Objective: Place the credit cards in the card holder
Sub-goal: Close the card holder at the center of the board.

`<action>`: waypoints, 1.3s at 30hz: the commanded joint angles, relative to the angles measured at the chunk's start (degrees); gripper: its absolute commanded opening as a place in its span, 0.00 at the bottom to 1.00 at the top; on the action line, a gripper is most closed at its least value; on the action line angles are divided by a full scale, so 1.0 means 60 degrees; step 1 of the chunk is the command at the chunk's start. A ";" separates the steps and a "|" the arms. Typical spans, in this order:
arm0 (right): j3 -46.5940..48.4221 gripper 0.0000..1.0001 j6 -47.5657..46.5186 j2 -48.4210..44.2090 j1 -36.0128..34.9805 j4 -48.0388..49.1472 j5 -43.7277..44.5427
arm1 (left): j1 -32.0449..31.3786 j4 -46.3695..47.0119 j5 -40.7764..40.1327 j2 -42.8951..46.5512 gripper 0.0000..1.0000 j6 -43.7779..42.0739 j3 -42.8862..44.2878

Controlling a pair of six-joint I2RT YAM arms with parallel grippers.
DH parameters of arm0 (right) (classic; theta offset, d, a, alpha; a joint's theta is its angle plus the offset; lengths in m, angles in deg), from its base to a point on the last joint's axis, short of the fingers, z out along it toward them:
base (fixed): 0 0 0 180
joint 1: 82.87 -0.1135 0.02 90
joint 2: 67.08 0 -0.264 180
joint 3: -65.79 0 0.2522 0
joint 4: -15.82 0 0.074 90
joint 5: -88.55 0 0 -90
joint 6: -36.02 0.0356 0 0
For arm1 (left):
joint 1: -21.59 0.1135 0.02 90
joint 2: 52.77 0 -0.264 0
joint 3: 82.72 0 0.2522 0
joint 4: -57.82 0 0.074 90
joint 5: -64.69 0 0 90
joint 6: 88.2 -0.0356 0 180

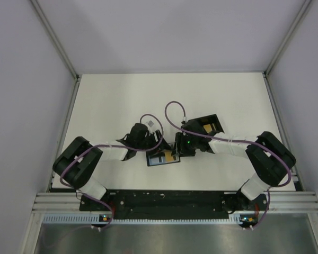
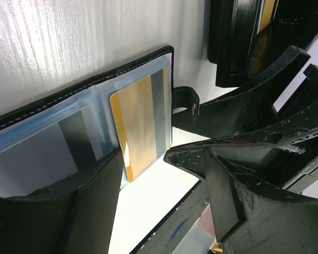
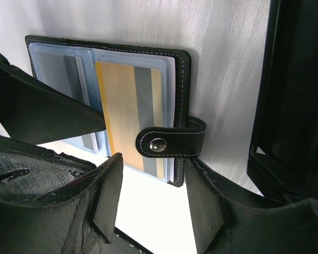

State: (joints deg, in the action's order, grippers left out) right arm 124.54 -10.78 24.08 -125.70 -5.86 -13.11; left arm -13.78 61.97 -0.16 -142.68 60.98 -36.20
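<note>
White, faintly grained table point(image 1: 122, 100) is enclosed by pale walls point(image 1: 21, 79). One card holder point(image 3: 183, 79) is seen lying open and flat on it, towards the arms' bases and between the two claws. Two cards are counted in its clear sleeves. One gold card point(image 3: 122, 100) with a grey stripe sits on the page nearer the strap, and one grey card point(image 3: 55, 69) with a darker stripe sits on the other page. One strap point(image 3: 172, 142) with a metal snap is standing up from the holder's edge, clear of the gold card's sleeve.

The left claw point(image 2: 143, 159) is held with its jaws apart and nothing gripped. One finger point(image 2: 53, 211) overlaps the grey card's page, though contact cannot be judged. The right claw point(image 3: 151, 185) is partly open and grips nothing, its fingers set to either side of the strap end, just off the holder's edge.

One open black box point(image 1: 209, 126) with a gold patch inside is seen beyond the right claw, apart from the holder.
</note>
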 commanded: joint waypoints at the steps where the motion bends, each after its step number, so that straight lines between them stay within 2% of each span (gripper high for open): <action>1: 0.0148 0.51 -0.0257 0.0144 -0.0317 0.0646 -0.0693 | -0.0183 0.1028 -0.0031 -0.0308 0.66 0.0303 0.0298; 12: 0.0250 0.50 -0.0271 0.0291 -0.0464 0.0705 -0.0854 | -0.0359 0.1818 0.0086 -0.0630 0.65 0.0683 0.0313; 18: 0.0265 0.51 -0.0315 0.0174 -0.0494 0.0486 -0.0504 | -0.0374 0.1557 0.0043 -0.0529 0.64 0.0553 0.0269; 23: 0.0177 0.53 -0.0578 -0.0572 -0.0479 0.0207 0.0214 | -0.0359 0.0007 -0.0338 0.0246 0.66 -0.0266 0.0327; 26: 0.0119 0.53 -0.0929 -0.1114 -0.0494 0.0164 0.0244 | -0.0359 -0.1457 -0.0718 0.0847 0.69 -0.1042 0.0648; 33: -0.0349 0.54 -0.1311 -0.2344 -0.0465 -0.0085 0.0696 | -0.0359 -0.4535 -0.2240 0.2443 0.76 -0.2493 0.1352; 39: -0.0365 0.55 -0.1297 -0.2741 -0.0421 -0.0876 0.1649 | -0.0315 -0.6191 -0.3910 0.3542 0.84 -0.2481 0.1090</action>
State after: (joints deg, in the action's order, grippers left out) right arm 122.56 -17.49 9.30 -127.84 -8.68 -7.47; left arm -15.95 34.26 -14.74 -125.17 48.02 -29.41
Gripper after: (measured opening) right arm 0.542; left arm 0.825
